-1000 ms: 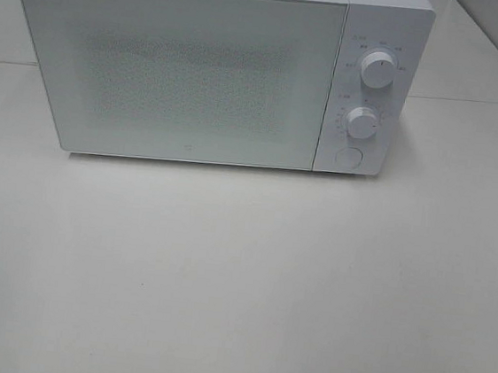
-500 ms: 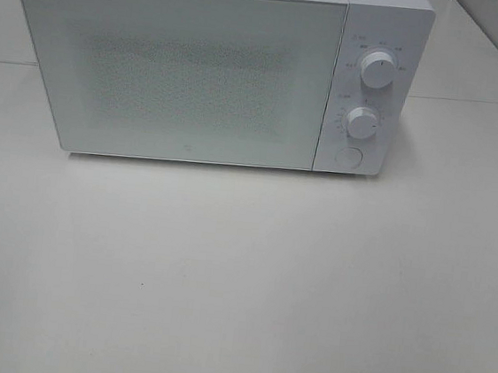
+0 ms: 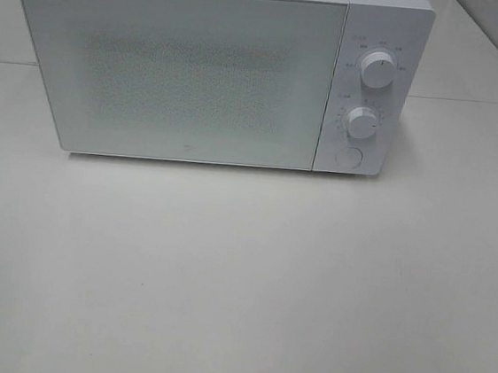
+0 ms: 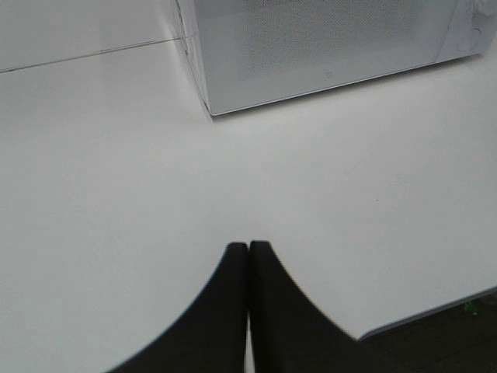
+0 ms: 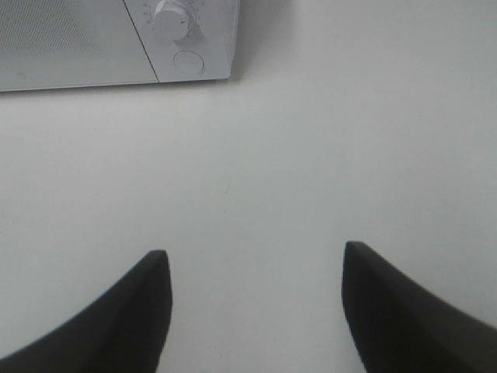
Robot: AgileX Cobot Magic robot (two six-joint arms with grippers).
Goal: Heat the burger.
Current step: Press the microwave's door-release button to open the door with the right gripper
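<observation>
The burger is out of view in every frame. A white microwave [image 3: 217, 67] stands at the back of the white table [image 3: 239, 283] with its door shut; it also shows as the microwave [image 4: 326, 47] in the left wrist view and the microwave [image 5: 116, 39] in the right wrist view. My left gripper [image 4: 248, 252] is shut, fingertips pressed together with nothing between them, over bare table short of the microwave's left corner. My right gripper [image 5: 252, 260] is open and empty, hovering over the table in front of the control panel. Neither arm appears in the high view.
The microwave panel carries an upper knob [image 3: 376, 70], a lower knob [image 3: 362, 123] and a round door button [image 3: 348, 158]. The table's near edge [image 4: 435, 315] shows in the left wrist view. A seam [image 3: 472, 101] runs across the table behind the microwave.
</observation>
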